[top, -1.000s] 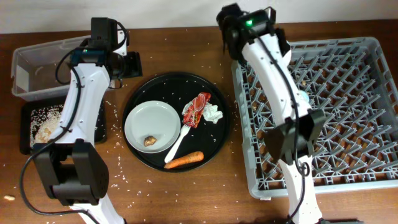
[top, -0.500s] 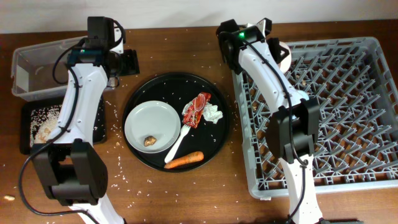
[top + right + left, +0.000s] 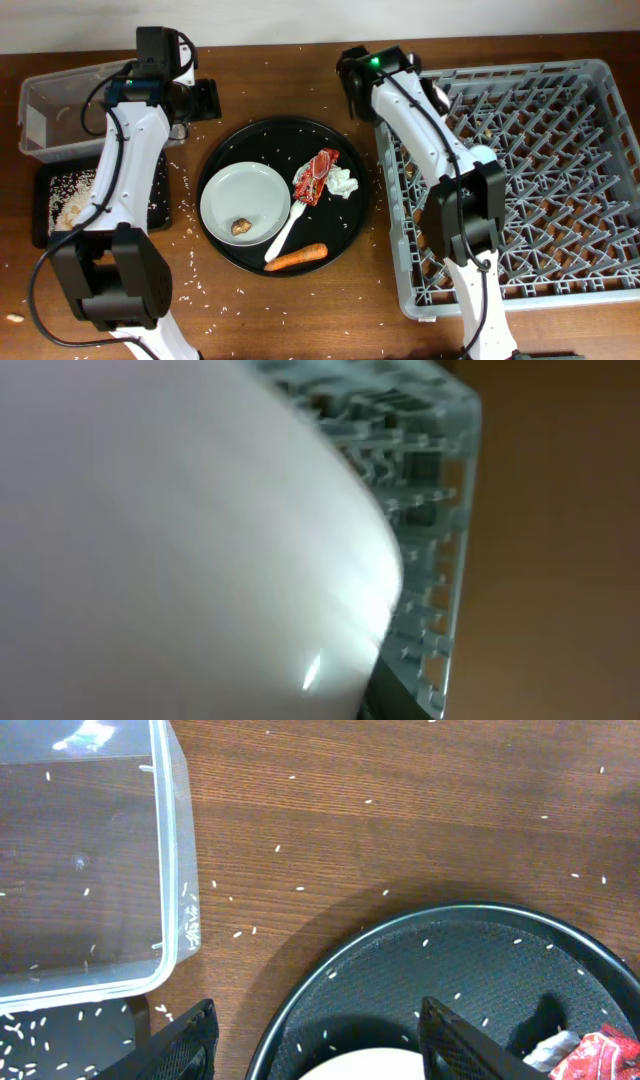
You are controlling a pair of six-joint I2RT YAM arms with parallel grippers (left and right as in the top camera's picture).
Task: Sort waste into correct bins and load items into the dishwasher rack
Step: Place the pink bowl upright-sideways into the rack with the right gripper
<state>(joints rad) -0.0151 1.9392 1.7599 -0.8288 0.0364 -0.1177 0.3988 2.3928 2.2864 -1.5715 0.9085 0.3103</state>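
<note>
The pale plate (image 3: 245,195) lies on the round black tray (image 3: 280,135) with a brown food lump (image 3: 241,227) on it. The white fork (image 3: 288,228), red-and-white wrapper (image 3: 317,176), white tissue (image 3: 343,183) and carrot (image 3: 295,258) lie beside it. My left gripper (image 3: 205,100) is open and empty above the tray's far-left rim, as the left wrist view (image 3: 318,1020) shows. My right gripper (image 3: 432,90) is opening to let go of the white bowl (image 3: 180,540) at the far-left corner of the grey rack (image 3: 560,200); its fingers are hidden. A light-blue cup (image 3: 482,156) sits in the rack.
The clear tub (image 3: 60,110) stands at the far left, with the shallow black tray (image 3: 45,225) holding rice (image 3: 75,200) in front of it. Rice grains are scattered on the wooden table. The right arm stretches over the rack's left side.
My right wrist has swung left and a little nearer along the rack's far-left corner, carrying the white bowl. The left arm has barely moved.
</note>
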